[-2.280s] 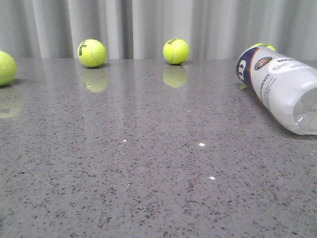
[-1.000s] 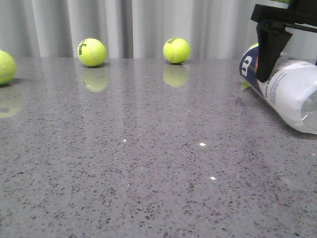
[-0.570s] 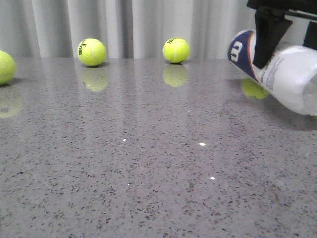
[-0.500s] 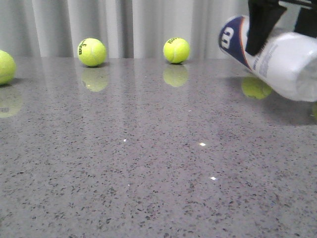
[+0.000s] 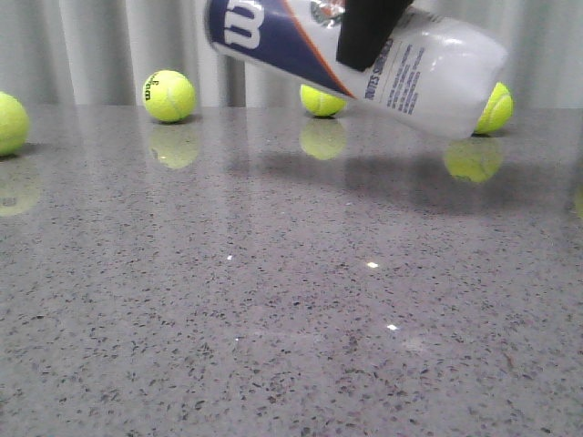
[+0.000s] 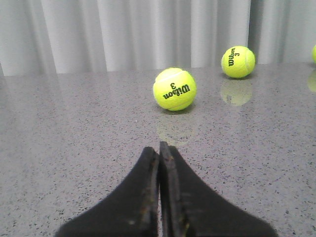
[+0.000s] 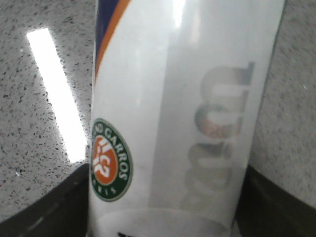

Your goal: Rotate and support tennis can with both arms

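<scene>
The can (image 5: 355,56) hangs in the air above the counter (image 5: 273,300), lying nearly level with its navy end tilted up. The right gripper (image 5: 369,32) grips it around the middle; in the right wrist view the jaws flank the can (image 7: 177,123) on both sides. Behind the can sit three balls: one (image 5: 168,96) well apart, one (image 5: 321,100) just under it, one (image 5: 495,107) by its clear end. The left gripper (image 6: 159,192) has its jaws pressed together, empty, near another ball (image 6: 174,89).

Lab-like test bench, speckled grey table (image 5: 273,346), pale curtain (image 5: 109,45) backdrop
</scene>
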